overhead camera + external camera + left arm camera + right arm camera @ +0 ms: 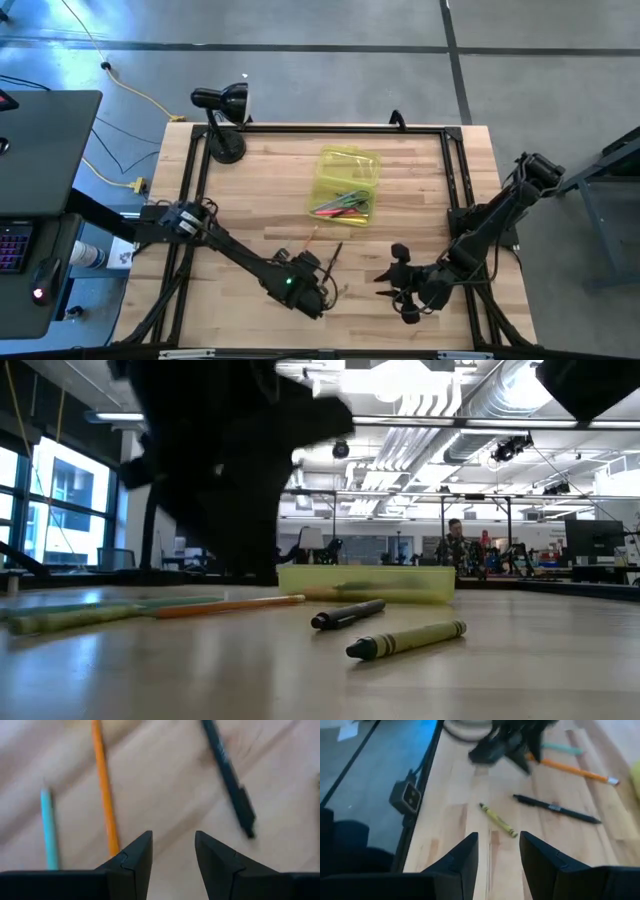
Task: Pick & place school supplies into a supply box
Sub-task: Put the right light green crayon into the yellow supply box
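The left gripper (172,855) hangs low over the table (420,200) with its 2 fingers apart and empty, between an orange pencil (105,800) and a black pen (230,785), with a light blue pencil (48,827) off to one side. Because it lines up with bare wood, closing here would likely grab nothing or nudge a pencil into a roll. The right gripper (497,865) waits near the table's front right, fingers apart and empty, facing a yellow crayon (498,820); if both arms go for the loose items, they could collide. The yellow-green box (345,183) sits open mid-table, a few pens already inside.
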Robot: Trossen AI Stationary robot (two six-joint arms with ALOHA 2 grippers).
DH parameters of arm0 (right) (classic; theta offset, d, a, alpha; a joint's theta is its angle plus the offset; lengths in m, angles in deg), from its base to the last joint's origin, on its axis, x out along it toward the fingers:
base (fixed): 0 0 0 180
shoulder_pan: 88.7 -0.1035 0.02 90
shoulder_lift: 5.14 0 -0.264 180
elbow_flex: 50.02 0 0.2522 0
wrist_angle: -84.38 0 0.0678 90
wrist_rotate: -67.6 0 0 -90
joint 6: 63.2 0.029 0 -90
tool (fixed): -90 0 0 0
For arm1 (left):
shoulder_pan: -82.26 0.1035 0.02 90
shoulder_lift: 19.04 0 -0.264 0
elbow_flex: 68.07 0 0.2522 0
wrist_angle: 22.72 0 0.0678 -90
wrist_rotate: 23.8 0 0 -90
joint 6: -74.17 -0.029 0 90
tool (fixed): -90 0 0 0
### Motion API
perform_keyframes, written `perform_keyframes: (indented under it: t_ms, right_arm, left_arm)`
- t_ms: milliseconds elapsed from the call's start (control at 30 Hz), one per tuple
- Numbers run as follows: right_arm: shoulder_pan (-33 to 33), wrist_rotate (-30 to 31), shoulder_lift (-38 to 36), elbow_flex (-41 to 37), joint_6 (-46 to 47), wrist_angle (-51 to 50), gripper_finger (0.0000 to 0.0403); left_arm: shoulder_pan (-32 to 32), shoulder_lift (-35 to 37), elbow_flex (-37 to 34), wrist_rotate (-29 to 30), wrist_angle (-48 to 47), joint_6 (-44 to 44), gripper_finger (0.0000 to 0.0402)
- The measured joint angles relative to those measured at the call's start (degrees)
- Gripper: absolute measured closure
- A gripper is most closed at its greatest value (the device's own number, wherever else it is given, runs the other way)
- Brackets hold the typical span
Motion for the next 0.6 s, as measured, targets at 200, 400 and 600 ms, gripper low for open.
perform_keyframes:
  t_ms: [200, 400, 600]
  right_arm:
    - [0.8, -6.9, 2.0, 0.0, 8.5, -2.2, 0.0279]
    - [0.7, -6.0, 2.5, 0.0, 14.3, -6.8, 0.0279]
    - [0.8, -4.6, 2.5, 0.0, 13.0, -5.2, 0.0279]
  left_arm:
    - [0.0, 0.8, 4.0, 3.9, -1.8, -5.8, 0.0222]
    - [-1.6, 2.1, 9.5, 9.6, -29.0, 3.8, 0.0222]
    - [-1.1, 10.0, -7.9, 11.2, -30.6, 20.7, 0.0222]
